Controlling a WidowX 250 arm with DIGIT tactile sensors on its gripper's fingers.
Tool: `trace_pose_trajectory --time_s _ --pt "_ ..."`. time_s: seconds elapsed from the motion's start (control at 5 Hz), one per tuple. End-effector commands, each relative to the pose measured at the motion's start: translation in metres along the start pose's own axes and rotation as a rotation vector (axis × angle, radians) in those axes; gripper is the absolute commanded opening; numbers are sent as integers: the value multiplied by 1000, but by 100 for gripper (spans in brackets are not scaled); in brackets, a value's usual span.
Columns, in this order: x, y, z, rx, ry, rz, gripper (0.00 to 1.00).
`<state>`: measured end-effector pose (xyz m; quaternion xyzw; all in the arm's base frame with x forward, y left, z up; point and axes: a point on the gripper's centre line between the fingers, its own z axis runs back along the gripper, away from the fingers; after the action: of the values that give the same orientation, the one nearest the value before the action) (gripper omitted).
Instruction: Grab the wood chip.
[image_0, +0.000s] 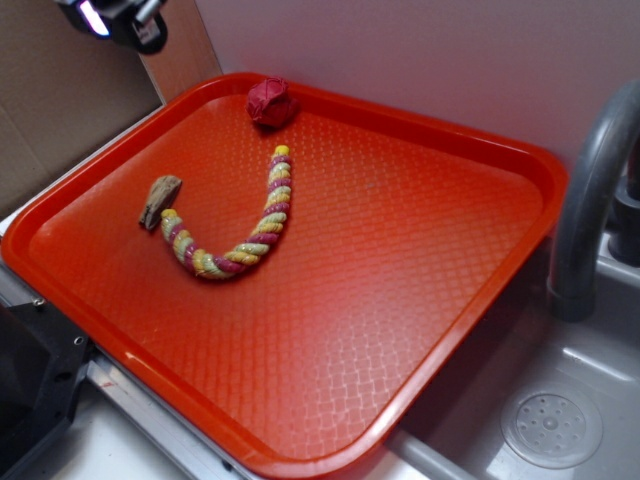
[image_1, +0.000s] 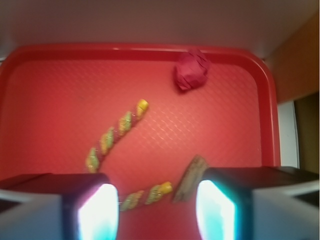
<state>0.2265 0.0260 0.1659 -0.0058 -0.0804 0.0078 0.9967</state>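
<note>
**Open gripper hanging high, rope crowding the target**

I am looking down through the gripper (image_1: 157, 210) and its jaws are standing wide apart, nothing between them, both fingers (image_1: 97, 212) glowing with glare in the wrist view. In the exterior view I am seeing only a bit of the arm's dark head at the top left corner, above and outside the tray's rim, so I judge I am hovering well clear of the surface.

The wood chip (image_1: 190, 180) is lying just inside the right finger in the wrist view, partly tucked behind it. In the exterior view the wood chip (image_0: 160, 200) is resting flat near the left side of the red tray (image_0: 420, 300), its lower end touching or nearly touching the end of the yellow-and-pink rope (image_0: 240, 230).

That closeness is what I am worrying about. If I am descending as I am lined up now, the right finger is likely coming down on the chip itself instead of beside it, pressing it flat or flicking it away. If I am shifting over to centre it, the left finger is risking a landing on the rope's end, and I could be closing on rope and chip together, or on rope alone. The chip is thin and lying flat, so a shallow descent may be sliding over it.

The dark red ball (image_0: 271, 102) is sitting well apart at the far rim and is posing no trouble.
</note>
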Motion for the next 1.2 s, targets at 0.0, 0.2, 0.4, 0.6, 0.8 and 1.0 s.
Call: trace_pose_trajectory --time_s 0.0,0.2,0.4,0.6,0.8,1.0 --pt "-3 9 -25 94 -37 -10 100" --pt "-7 27 -39 95 -20 102 100" --pt "-4 40 -41 46 -16 364 100" --pt "3 29 -45 58 -16 616 100" --pt "1 21 -63 65 -68 736 100" --pt "-6 21 -84 94 -67 717 100"
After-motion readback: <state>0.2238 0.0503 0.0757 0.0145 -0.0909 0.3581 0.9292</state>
